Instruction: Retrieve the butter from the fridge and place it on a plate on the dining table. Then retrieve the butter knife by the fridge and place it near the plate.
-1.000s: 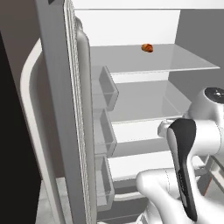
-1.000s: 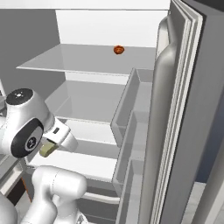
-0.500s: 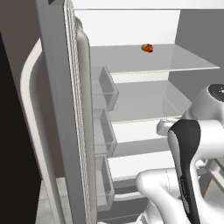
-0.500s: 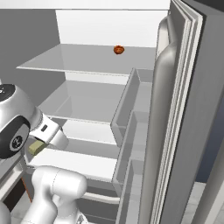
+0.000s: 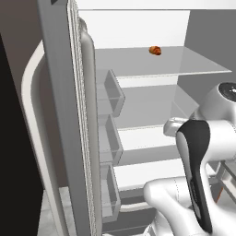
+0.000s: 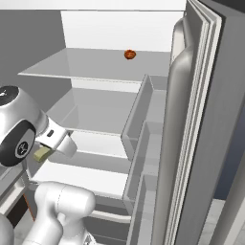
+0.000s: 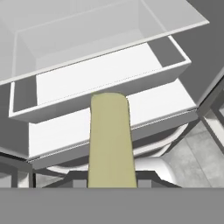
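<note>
Standing open in the left base view, the fridge (image 5: 138, 92) shows its white interior, with a small reddish-brown round item (image 5: 155, 50) on the upper glass shelf (image 5: 184, 64) and door bins (image 5: 110, 92) along the left door. From the right base view, the butter (image 6: 42, 153) pokes out below the white hand, in front of the lower shelves. Seen from the hand view, the butter (image 7: 111, 140) rises from the bottom edge, pinched by the fingers, over the fridge's bottom drawers (image 7: 52, 131).
</note>
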Robot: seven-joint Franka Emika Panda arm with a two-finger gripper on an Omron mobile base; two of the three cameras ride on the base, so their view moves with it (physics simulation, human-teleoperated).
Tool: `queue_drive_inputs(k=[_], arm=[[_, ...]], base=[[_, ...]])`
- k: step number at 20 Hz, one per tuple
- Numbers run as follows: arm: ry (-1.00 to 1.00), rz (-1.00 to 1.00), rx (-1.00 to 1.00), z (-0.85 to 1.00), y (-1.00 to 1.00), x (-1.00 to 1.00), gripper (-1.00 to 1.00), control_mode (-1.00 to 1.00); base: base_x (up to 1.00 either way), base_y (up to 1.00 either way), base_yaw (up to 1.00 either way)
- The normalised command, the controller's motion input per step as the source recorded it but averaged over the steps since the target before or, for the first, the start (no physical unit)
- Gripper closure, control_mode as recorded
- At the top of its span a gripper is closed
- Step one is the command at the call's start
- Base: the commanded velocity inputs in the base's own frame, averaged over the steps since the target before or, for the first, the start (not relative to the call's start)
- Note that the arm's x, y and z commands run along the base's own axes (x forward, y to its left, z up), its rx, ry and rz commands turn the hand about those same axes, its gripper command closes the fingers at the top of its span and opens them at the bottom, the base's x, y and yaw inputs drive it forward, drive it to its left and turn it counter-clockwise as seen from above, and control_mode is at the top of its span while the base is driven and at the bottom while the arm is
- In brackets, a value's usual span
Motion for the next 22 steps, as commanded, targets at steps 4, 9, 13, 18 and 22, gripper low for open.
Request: queue_drive_inputs(k=[4, 9, 13, 18, 22], arm=[[-0.07, 0.00, 0.00, 0.11, 0.00, 0.00, 1.00, -1.00], [-0.05, 0.00, -0.01, 0.19, 0.00, 0.01, 1.00, -1.00], [0.00, 0.00, -0.04, 0.11, 0.06, 0.00, 1.00, -1.00], [0.00, 0.00, 0.00, 0.00, 0.00, 0.00, 1.00, -1.00], [0.00, 0.00, 0.00, 0.00, 0.00, -0.01, 1.00, -1.00]], base=[[0.00, 0.00, 0.00], [0.00, 0.00, 0.00], [0.00, 0.00, 0.00], [0.00, 0.00, 0.00], [0.00, 0.00, 0.00]])
